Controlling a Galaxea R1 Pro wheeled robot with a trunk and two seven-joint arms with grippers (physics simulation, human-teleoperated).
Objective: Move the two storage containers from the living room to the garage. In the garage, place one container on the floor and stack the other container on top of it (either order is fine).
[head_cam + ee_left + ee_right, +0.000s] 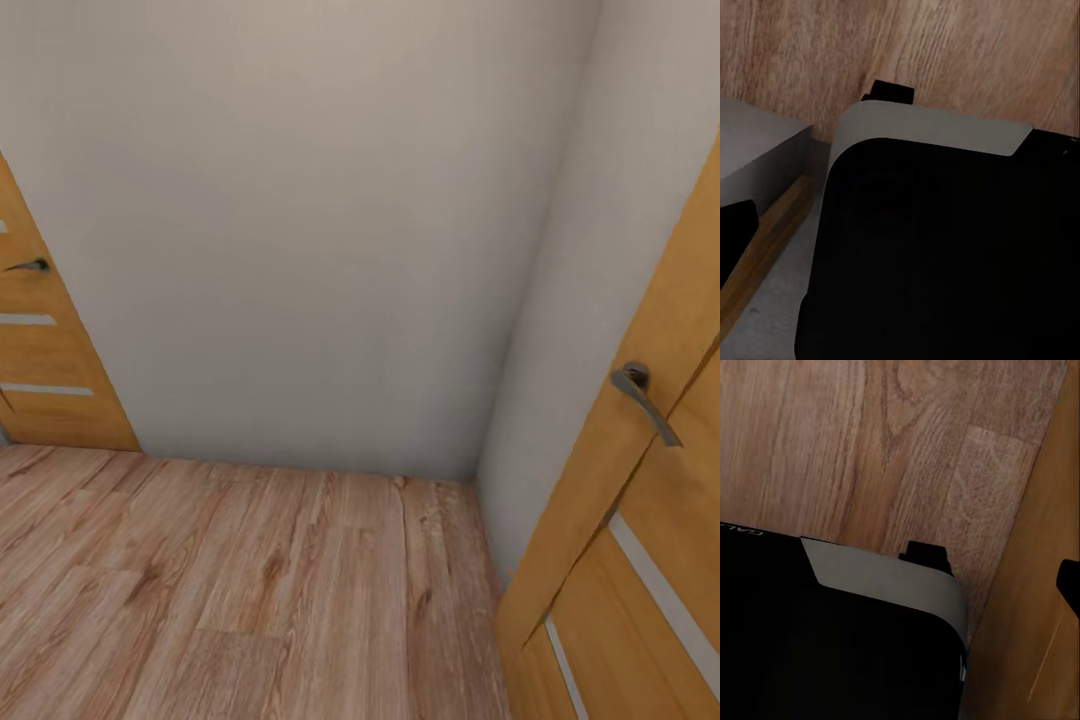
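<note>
You face a matte white wall corner (300,230) above pale wood-plank flooring (250,600). Orange wood-panelled doors (640,520) with curved metal handles (643,398) flank you. I cannot tell either gripper's state.

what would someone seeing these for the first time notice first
Two orange-brown wood-panelled doors stand out in the head view: one at the right edge with a curved grey metal handle, another at the left edge. Between them a plain off-white wall meets pale wood-plank flooring.

Head camera faces wall corner (480,470); wrist cameras look down, sharing plank floor (250,590).
</note>
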